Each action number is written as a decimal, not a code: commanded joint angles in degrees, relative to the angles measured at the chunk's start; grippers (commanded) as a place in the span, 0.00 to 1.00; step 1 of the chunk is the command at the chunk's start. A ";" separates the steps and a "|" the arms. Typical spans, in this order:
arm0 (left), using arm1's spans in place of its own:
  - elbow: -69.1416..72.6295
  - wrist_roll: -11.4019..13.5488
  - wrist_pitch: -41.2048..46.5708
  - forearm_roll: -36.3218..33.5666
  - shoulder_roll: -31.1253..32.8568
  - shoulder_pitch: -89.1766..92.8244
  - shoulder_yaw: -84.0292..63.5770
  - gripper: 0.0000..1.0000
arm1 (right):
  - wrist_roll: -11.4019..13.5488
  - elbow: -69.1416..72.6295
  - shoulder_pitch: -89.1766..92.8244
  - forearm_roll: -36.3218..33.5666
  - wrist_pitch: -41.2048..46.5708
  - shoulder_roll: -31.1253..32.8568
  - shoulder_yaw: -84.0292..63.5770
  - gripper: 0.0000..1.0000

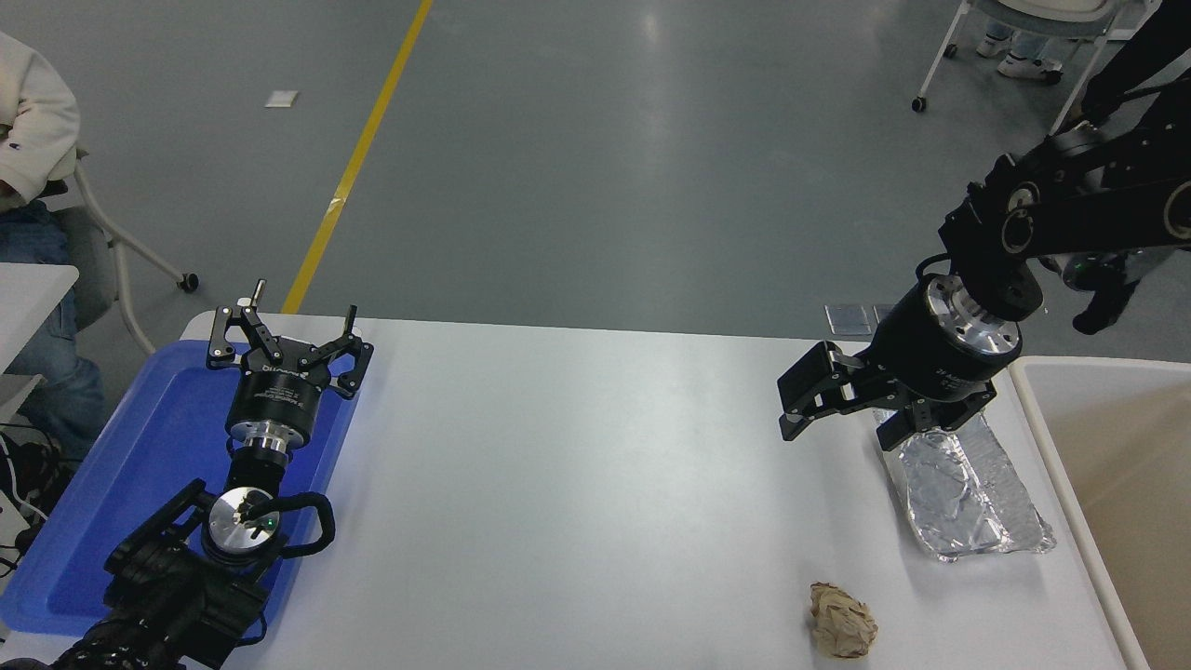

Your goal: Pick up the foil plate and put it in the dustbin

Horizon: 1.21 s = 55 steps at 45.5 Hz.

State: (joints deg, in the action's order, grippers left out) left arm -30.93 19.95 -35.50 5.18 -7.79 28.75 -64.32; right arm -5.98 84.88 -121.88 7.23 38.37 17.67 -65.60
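The foil plate [968, 498] lies on the white table near its right edge, shiny and crinkled, long side running away from me. My right gripper [840, 423] hangs open over the plate's far left corner. One finger is out to the left over bare table, the other is over the plate's far rim. I cannot tell how high it is or whether it touches the foil. The dustbin [1047, 447], with an off-white rim and a beige inside, stands just right of the plate. My left gripper [287, 337] is parked open at the lower left.
A crumpled brown paper ball [842, 620] lies in front of the plate. A blue tray [163, 419] sits under the left arm. A seated person [33, 130] is at the far left. A wheeled chair and someone's feet [1019, 56] are at the top right.
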 commanded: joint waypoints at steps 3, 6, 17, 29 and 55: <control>-0.01 -0.09 0.08 0.00 0.06 0.08 -0.01 1.00 | 0.00 -0.06 0.15 0.07 -0.41 -0.18 0.12 1.00; 0.08 0.00 0.08 0.00 0.06 0.08 -0.01 1.00 | 0.00 0.02 0.24 0.07 -0.49 -0.18 0.12 1.00; 0.08 0.00 -0.01 0.00 0.06 -0.01 -0.01 1.00 | 0.00 -0.06 0.68 0.33 -0.58 0.00 0.12 1.00; -0.01 0.00 -0.01 0.00 -0.03 -0.01 -0.01 1.00 | 0.00 0.02 1.47 3.49 -0.49 2.72 0.21 1.00; -0.01 0.00 -0.01 0.00 -0.03 -0.01 -0.01 1.00 | 0.27 -3.04 13.94 30.90 -8.49 21.43 3.72 1.00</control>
State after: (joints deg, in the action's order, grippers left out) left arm -30.93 19.97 -35.50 5.19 -7.81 28.75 -64.34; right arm -5.94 84.57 -114.94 24.20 34.80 31.21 -64.28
